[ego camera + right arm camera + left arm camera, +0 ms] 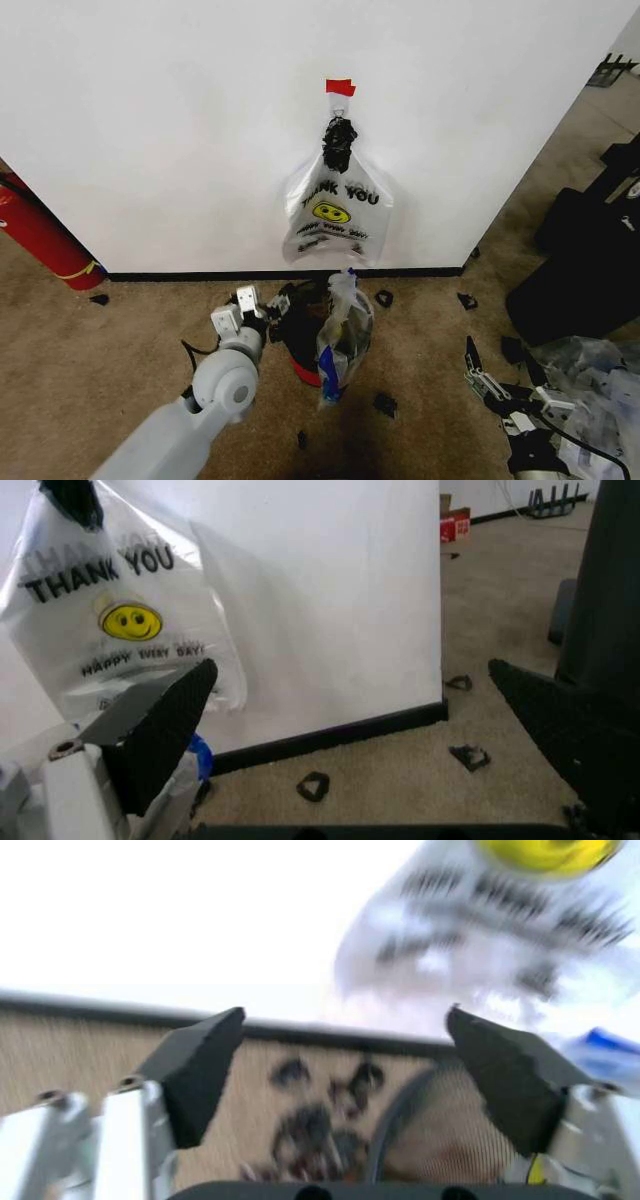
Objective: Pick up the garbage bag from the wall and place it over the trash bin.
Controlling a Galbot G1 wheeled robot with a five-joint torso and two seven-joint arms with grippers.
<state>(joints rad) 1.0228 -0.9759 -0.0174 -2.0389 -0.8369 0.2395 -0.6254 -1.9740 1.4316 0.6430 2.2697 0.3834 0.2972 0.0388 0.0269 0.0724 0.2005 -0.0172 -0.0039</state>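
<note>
Head view: trash bin (pixel 305 362) sits on the carpet (pixel 100 350) just in front of the wall (pixel 180 120), red body, dark rim. Garbage bag (pixel 342 335) already stands in and over the bin's right side, bunched upright, blue strip at its lower end, not spread around the rim. Above it the "THANK YOU" smiley bag (pixel 337 215) hangs on the wall from a hook under a red tape strip (pixel 340 87), black knot on top.

Left gripper (pixel 268 303) is low at the bin's left rim. Left wrist view adds what head view hides: jaws spread wide, nothing between the pads (pixel 200 1072), bin rim (pixel 400 1117) curving below, smiley bag blurred ahead.

Right gripper (pixel 478 372) sits low at right, well apart from the bin, beside a heap of clear plastic wrap (pixel 600 390). Right wrist view: fingers (pixel 160 727) wide apart, empty, facing the wall and the smiley bag; small black pieces (pixel 313 786) on the carpet.
</note>
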